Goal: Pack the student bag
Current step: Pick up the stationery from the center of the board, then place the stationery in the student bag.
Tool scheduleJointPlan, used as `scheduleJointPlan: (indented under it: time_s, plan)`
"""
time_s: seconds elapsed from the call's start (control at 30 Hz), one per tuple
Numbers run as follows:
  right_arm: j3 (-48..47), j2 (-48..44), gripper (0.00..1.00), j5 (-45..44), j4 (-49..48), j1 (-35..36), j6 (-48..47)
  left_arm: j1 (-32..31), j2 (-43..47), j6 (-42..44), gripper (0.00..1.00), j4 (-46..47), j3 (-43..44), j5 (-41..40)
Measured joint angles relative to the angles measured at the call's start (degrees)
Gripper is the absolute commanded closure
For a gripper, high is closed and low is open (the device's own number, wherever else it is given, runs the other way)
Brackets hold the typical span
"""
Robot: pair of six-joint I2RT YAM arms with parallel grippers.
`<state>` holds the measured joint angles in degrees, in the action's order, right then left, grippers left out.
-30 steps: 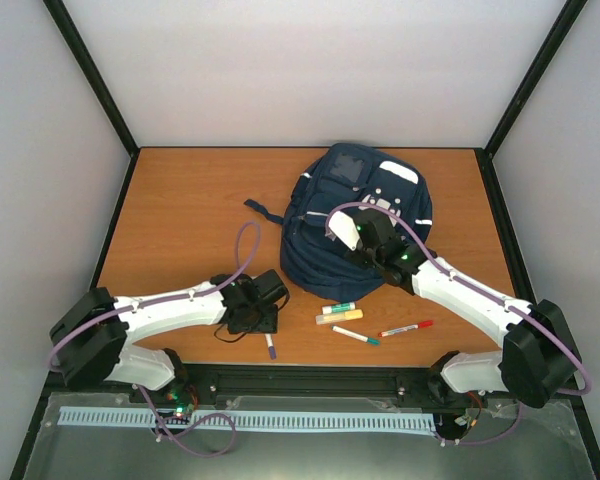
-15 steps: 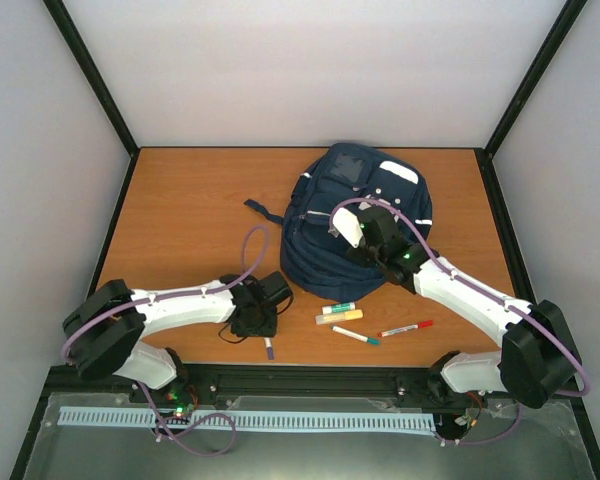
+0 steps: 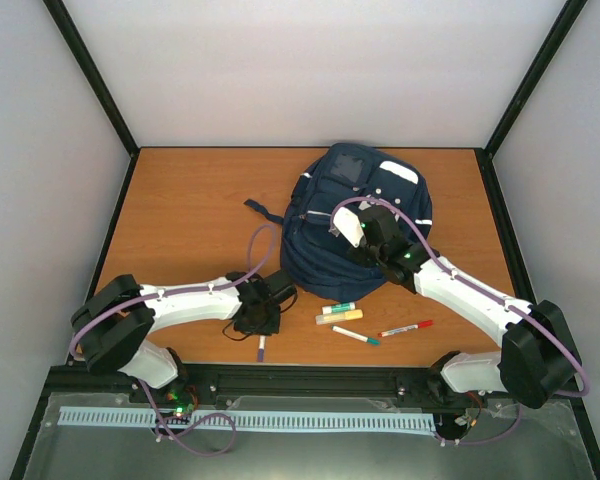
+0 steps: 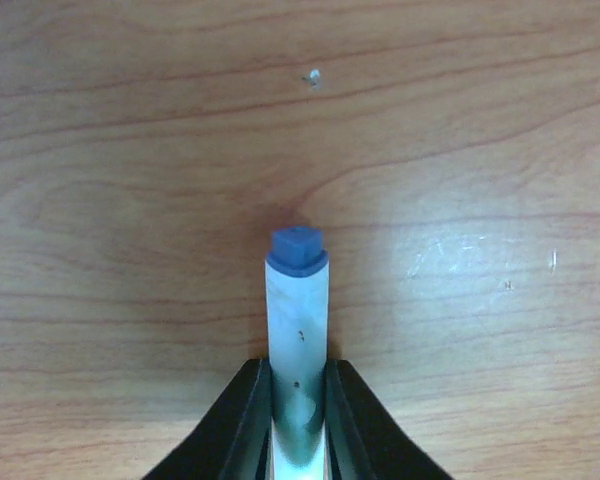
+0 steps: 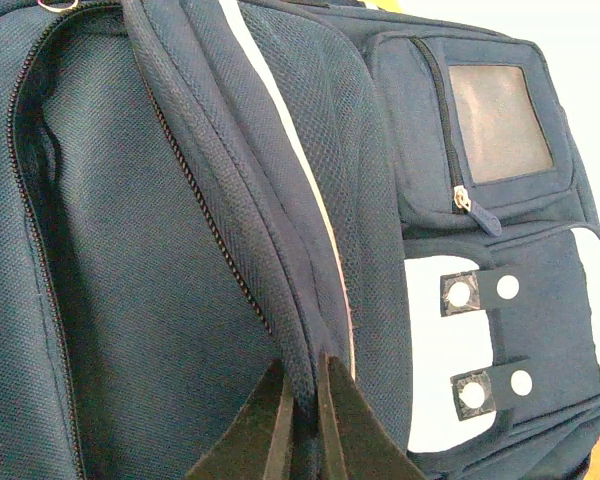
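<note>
Orange wood table (image 3: 180, 210): at 7 o'clock the left gripper (image 4: 298, 385) pinches a blue-capped marker (image 4: 298, 290). Loose pens (image 3: 355, 335) lie at 5 o'clock. Toward 1 o'clock, the right gripper (image 5: 303, 378) nips a zipper fold of the student bag (image 3: 320, 265).

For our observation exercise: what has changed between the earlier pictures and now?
The left gripper closed on the white marker with a blue cap on the wooden table. The right gripper stayed clamped on the zip edge of the navy-blue fabric backpack; it and the other markers kept still.
</note>
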<state>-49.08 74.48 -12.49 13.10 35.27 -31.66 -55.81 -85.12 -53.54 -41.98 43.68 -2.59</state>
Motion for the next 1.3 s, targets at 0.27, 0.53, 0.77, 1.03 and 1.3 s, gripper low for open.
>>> scheduleJointPlan:
  time_s: [0.27, 0.53, 0.77, 1.03, 1.3]
  plan:
    - [0.0, 0.0, 0.97, 1.16, 0.0, -0.79, 0.33, 0.0, 0.24, 1.33, 0.98, -0.48, 0.76, 1.29]
    - [-1.01, 0.0, 0.97, 5.46, 1.77, -3.17, 2.93, 0.0, 9.22, 2.91, 0.99, 1.64, 7.8, 2.27]
    - [-4.24, 0.02, 0.97, 8.9, 5.4, -5.22, 5.4, 0.61, 11.39, 2.45, 0.99, 11.5, 13.29, 2.25]
    - [-11.39, 3.28, 0.97, 13.22, 11.21, -6.8, 7.82, 5.53, 6.75, -5.25, 0.99, 27.34, 13.29, 5.62]
    - [-14.47, 5.22, 0.97, 15.43, 14.38, -7.28, 8.72, 8.66, -1.36, -12.63, 0.99, 36.06, 15.93, 5.79]
